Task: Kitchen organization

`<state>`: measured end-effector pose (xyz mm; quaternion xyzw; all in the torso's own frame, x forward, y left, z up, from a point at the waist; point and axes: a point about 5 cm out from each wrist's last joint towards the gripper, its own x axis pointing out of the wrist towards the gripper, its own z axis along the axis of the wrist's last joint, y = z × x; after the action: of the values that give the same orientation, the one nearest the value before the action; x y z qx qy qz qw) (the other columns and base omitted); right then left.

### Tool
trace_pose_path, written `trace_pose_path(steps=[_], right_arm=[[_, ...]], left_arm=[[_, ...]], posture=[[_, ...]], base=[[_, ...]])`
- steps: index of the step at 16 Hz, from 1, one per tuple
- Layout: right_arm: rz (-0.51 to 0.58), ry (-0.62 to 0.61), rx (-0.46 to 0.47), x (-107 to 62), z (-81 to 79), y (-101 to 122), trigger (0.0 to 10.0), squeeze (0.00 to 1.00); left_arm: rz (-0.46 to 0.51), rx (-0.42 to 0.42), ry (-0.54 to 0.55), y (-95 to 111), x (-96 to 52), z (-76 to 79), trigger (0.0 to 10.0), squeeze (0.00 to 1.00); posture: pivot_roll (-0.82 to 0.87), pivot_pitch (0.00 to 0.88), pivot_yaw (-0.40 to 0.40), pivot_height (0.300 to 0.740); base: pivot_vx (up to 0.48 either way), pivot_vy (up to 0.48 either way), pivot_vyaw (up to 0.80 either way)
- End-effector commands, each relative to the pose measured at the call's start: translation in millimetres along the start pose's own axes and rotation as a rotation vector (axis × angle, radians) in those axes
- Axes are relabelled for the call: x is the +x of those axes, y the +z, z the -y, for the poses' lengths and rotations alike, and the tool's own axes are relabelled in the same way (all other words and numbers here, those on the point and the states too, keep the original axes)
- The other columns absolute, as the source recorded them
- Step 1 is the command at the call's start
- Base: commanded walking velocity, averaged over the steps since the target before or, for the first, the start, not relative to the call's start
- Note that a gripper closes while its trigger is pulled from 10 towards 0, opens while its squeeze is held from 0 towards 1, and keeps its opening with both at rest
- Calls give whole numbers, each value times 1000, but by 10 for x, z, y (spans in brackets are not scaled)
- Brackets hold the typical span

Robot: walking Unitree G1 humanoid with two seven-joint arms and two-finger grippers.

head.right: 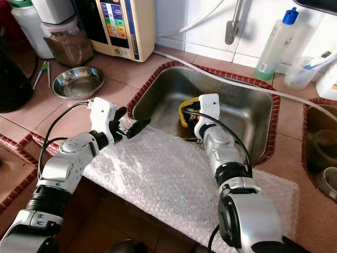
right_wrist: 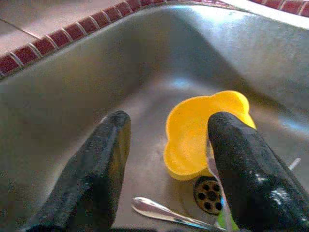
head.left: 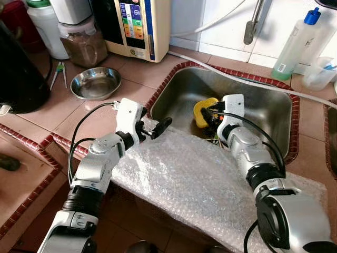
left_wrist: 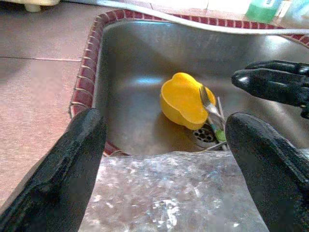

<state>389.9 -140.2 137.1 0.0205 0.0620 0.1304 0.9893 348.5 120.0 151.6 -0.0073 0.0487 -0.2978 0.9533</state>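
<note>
Tiled kitchen counter [head.left: 47, 113] with inset steel sink [head.left: 274, 113] — both arms at the basin.

Sink holds a yellow bowl [left_wrist: 183, 99] lying tilted beside the drain [right_wrist: 210, 193], a fork [left_wrist: 208, 100] resting against it, a spoon [right_wrist: 164, 211] on the floor of the basin. Right gripper [right_wrist: 169, 159] reaches down into the sink just above the bowl, fingers spread wide, holding nothing. Left gripper [head.left: 152, 129] hovers at the sink's near edge over a sheet of bubble wrap [head.left: 189, 184] draped across the counter front — fingers wide apart, empty. Around: steel dish [head.left: 96, 83] on the counter, water appliance [head.left: 136, 26], lidded jar [head.left: 83, 41], green-liquid bottle [head.left: 295, 45], hose [head.left: 237, 79] lying along the sink's back rim.
</note>
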Motion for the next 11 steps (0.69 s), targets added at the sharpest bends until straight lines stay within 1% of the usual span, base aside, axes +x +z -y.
trace_pose_path(steps=[1,2,4,5,6,7,8,9,10,11], right_arm=[[60,24,23,1,-41,69,10000,1000],[92,42,31,1,-78,98,10000,1000],[132,75,38,-5,-157,119,10000,1000],[155,101,30,-16,-209,124,10000,1000],[181,141,25,-37,-282,125,10000,1000],[191,155,30,-45,-305,128,10000,1000],[210,185,38,-62,-354,141,10000,1000],[235,218,47,-83,-396,173,10000,1000],[263,267,39,-118,-457,212,10000,1000],[273,294,28,-141,-494,226,10000,1000]], left_arm=[[34,29,90,111,11,-115,10000,1000],[71,21,183,177,12,-208,10000,1000],[126,3,332,259,-21,-379,10000,1000],[159,-20,430,310,-59,-496,10000,1000],[193,-63,555,361,-115,-637,10000,1000],[200,-82,594,371,-132,-680,10000,1000],[213,-133,669,385,-160,-757,10000,1000],[227,-147,718,399,-181,-803,10000,1000],[234,-187,786,389,-214,-882,10000,1000],[233,-224,820,374,-228,-919,10000,1000]], posture=[[14,98,31,740],[14,100,32,740],[8,102,36,740],[8,103,37,740],[11,105,37,740],[11,106,37,740],[11,107,39,740],[10,108,40,740],[5,109,45,740],[3,110,46,740]], base=[[0,0,0],[0,0,0],[0,0,0],[0,0,0],[0,0,0],[0,0,0],[0,0,0],[0,0,0],[0,0,0],[0,0,0]])
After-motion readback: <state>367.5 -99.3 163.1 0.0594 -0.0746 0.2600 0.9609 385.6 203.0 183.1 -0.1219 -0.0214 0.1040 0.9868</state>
